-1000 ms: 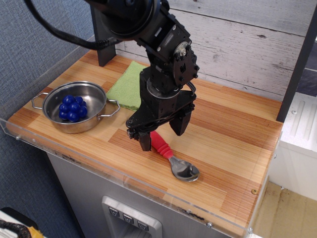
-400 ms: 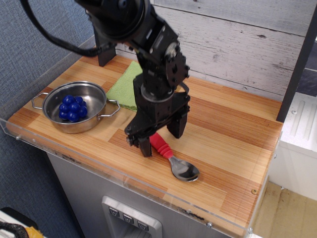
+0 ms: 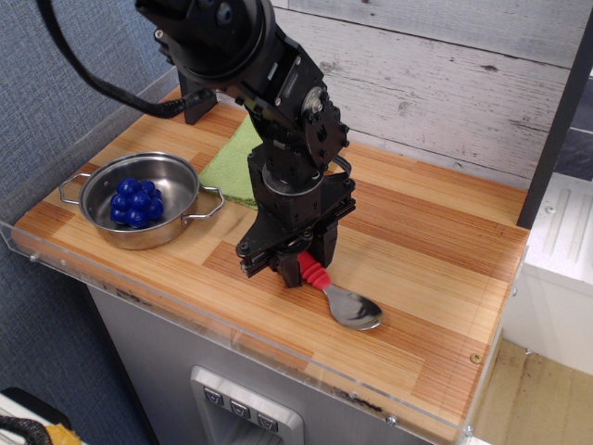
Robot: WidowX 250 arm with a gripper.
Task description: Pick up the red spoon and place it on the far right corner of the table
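Observation:
The red spoon [image 3: 318, 274] lies at the front middle of the wood-plank table [image 3: 435, 269]. Its ribbed red handle points up into my gripper and its shiny metal bowl [image 3: 357, 310] points to the front right. My black gripper [image 3: 302, 263] stands straight over the handle, and its fingers are closed around the handle's upper end, which they hide. The spoon's bowl is at or just above the tabletop; I cannot tell which.
A steel pan [image 3: 93, 185] holding a cluster of blue balls [image 3: 134, 204] sits at the front left. A green cloth [image 3: 232, 162] lies behind the gripper. A clear acrylic rim [image 3: 232, 324] runs along the front edge. A black post [image 3: 556, 120] stands past the far right corner.
The fingers, wide open around the handle before, have closed on it. The spoon has shifted slightly right and turned a little. The arm has leaned left.

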